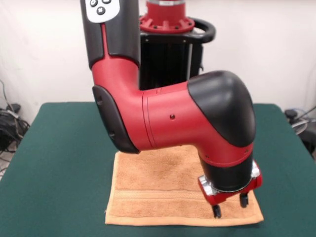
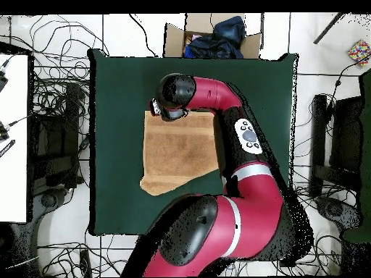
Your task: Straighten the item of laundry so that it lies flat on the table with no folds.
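The item of laundry, an orange-tan towel (image 1: 153, 177) (image 2: 180, 148), is spread on the dark green table (image 1: 59, 163) (image 2: 116, 108). A woven band runs along its near edge in the front view. My gripper (image 1: 230, 206) (image 2: 157, 108) stands low over the towel's near right corner in the front view. It is open, its two black fingertips (image 1: 216, 211) apart, with nothing gripped between them. The red arm hides the towel's far part in the front view. From overhead, the towel's edge towards the robot's base runs slanted, and one corner there (image 2: 153, 188) looks uneven.
The arm's elbow (image 1: 217, 113) is raised high near the table's robot-side right corner in the overhead view. Off the table's far edge in the overhead view sits a cardboard box (image 2: 174, 38) holding dark cloth. Cables cover the floor all round. A white surface (image 2: 13, 137) stands at the left.
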`<action>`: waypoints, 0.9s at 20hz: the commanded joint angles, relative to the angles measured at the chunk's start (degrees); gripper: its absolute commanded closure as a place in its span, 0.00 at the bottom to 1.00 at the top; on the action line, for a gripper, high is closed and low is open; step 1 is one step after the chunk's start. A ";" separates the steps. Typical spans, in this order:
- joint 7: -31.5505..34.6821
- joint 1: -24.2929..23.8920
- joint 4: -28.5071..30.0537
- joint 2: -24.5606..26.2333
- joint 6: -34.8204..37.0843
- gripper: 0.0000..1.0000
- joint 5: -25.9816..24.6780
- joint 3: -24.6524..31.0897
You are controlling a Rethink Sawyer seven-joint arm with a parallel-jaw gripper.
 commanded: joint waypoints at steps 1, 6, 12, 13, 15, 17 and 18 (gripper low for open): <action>4.80 1.69 5.11 0.17 -6.31 0.00 1.57 2.80; 4.41 3.08 2.04 3.17 -7.12 0.00 0.52 1.51; 5.49 5.49 -1.88 5.79 -3.34 0.00 0.44 -0.58; 5.59 5.84 -2.62 6.20 -2.63 0.00 0.49 -0.79; 5.69 6.62 -4.50 7.11 0.02 0.00 0.59 -1.52; 5.71 7.26 -6.09 7.95 1.99 0.00 0.60 -2.19; 5.72 7.53 -6.83 8.44 2.10 0.00 0.62 -2.33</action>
